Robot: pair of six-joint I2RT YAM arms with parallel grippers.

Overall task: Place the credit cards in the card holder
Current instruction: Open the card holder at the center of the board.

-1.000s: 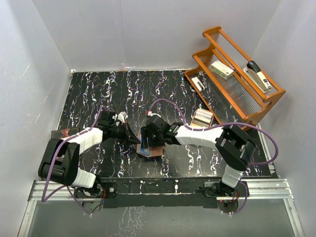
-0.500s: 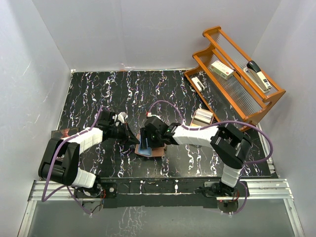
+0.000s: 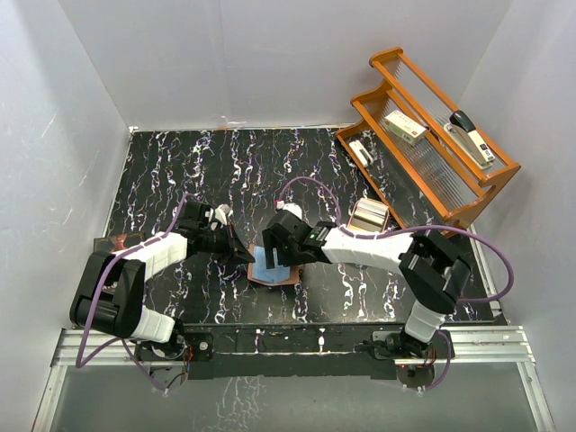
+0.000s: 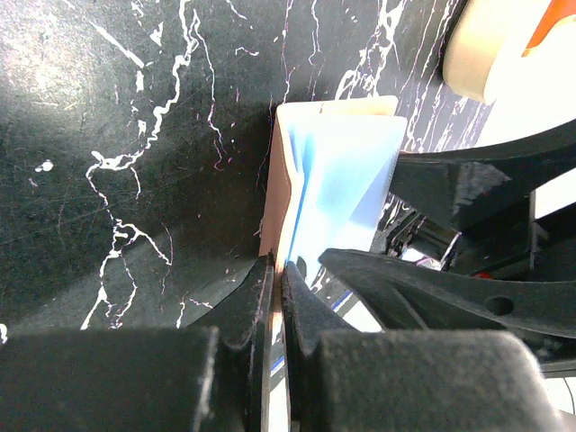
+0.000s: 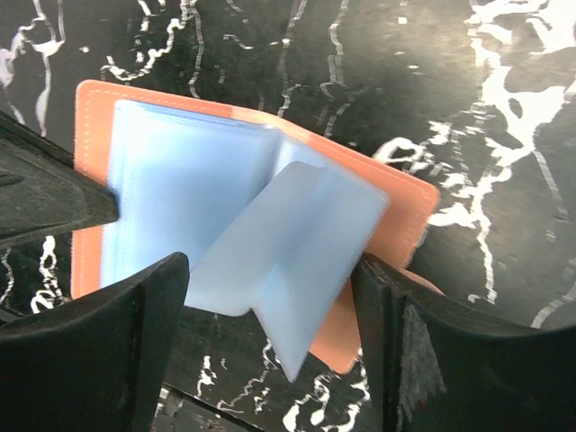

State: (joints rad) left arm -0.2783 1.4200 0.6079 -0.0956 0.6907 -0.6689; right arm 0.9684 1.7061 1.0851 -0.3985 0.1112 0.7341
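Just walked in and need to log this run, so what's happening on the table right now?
The left gripper is shut on one edge of the open card holder, keeping it in place. The right gripper hovers just above it with its jaws open, straddling the fanned clear pockets. It grips nothing at this moment.

Card holder (image 3: 273,270) lies open, near centre: reddish-brown leather down, clear bluish pockets (image 5: 270,234) fanning up.
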